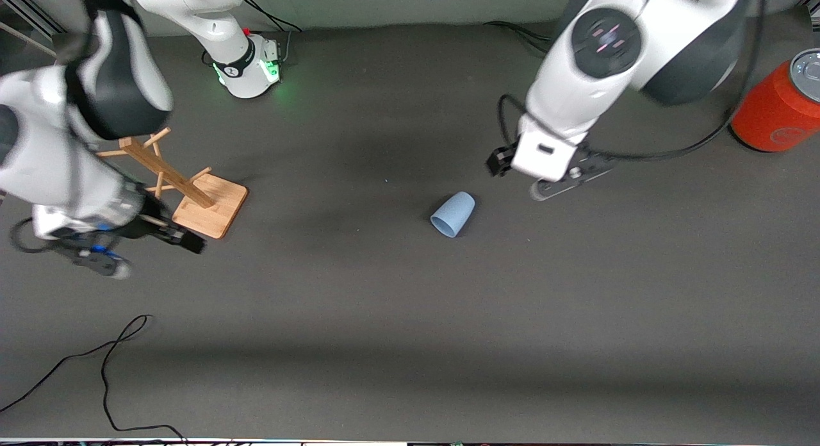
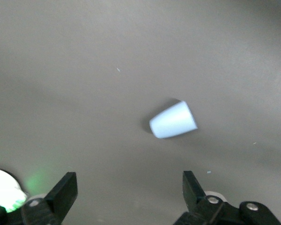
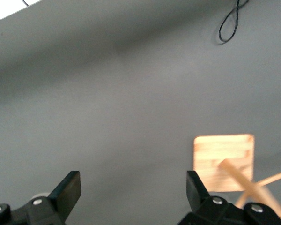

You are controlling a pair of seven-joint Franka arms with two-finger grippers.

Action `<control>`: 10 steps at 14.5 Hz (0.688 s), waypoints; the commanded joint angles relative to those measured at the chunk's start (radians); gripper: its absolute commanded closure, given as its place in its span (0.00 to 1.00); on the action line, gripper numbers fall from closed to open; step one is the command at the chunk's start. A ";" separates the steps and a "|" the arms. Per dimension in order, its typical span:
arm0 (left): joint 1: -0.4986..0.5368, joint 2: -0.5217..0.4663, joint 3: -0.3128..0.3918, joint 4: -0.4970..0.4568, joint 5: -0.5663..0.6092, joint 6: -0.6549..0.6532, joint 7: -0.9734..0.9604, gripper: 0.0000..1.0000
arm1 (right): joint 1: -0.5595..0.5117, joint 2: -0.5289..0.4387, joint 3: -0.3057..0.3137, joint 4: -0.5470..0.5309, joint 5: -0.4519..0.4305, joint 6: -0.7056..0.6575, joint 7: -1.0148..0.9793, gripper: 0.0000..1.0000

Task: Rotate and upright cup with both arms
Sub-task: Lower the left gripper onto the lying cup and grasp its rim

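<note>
The light-blue cup (image 1: pixel 453 214) lies on its side on the dark table near the middle, its wider rim turned toward the front camera and the right arm's end. My left gripper (image 1: pixel 517 175) is open and empty over the table just off the cup's base end, apart from it. In the left wrist view the cup (image 2: pixel 173 120) lies ahead of the open left gripper (image 2: pixel 129 187). My right gripper (image 1: pixel 150 254) is open and empty over the table beside the wooden rack; it also shows in the right wrist view (image 3: pixel 133 187).
A wooden peg rack (image 1: pixel 192 196) on a square base stands at the right arm's end; its base shows in the right wrist view (image 3: pixel 223 161). A red-orange can (image 1: pixel 778 103) with a grey lid stands at the left arm's end. A black cable (image 1: pixel 109 363) lies near the front edge.
</note>
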 commanded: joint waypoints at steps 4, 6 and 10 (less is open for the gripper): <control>-0.122 0.313 0.012 0.277 0.039 -0.041 -0.424 0.00 | -0.030 -0.099 -0.149 -0.072 0.050 -0.023 -0.540 0.00; -0.150 0.385 0.016 0.303 0.057 -0.041 -0.452 0.00 | -0.070 -0.099 -0.146 -0.072 0.059 -0.029 -0.577 0.00; -0.152 0.467 0.016 0.294 0.140 -0.046 -0.442 0.00 | -0.063 -0.103 -0.141 -0.066 0.061 -0.041 -0.548 0.00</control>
